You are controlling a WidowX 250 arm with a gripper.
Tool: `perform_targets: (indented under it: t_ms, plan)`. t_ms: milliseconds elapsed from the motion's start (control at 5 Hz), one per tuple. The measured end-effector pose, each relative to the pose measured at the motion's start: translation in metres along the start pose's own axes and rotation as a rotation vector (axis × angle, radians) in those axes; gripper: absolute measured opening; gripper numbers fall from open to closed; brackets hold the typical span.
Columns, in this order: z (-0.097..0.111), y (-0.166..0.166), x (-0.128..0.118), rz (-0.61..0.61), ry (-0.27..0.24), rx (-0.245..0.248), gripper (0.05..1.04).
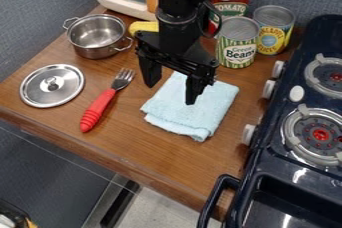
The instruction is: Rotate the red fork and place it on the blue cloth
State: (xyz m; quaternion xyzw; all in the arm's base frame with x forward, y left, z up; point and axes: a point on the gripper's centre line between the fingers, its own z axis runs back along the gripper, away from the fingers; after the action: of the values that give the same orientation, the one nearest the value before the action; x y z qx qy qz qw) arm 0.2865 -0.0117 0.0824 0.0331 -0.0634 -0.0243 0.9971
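Camera view: open pot (97,52), upright cans (236,52), red fork (99,108) near lid (65,80).

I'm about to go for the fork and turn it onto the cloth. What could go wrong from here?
The open tool hangs over the blue cloth, so dropping any lower before moving across might snag or bunch it.

The red fork lies beside the steel lid, tines toward the pot; turning it before lifting could knock either.

Its handle end is near the counter's front edge, so a poor grip might nudge it off.
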Motion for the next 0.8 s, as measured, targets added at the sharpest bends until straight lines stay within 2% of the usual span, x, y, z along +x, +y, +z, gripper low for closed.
perform_targets:
  t_ms: [200,800]
  plan:
    - [-0.007,0.000,-0.004,-0.001,0.026,0.001,0.999]
    - [-0.005,0.018,0.003,0.065,-0.013,-0.006,0.999]
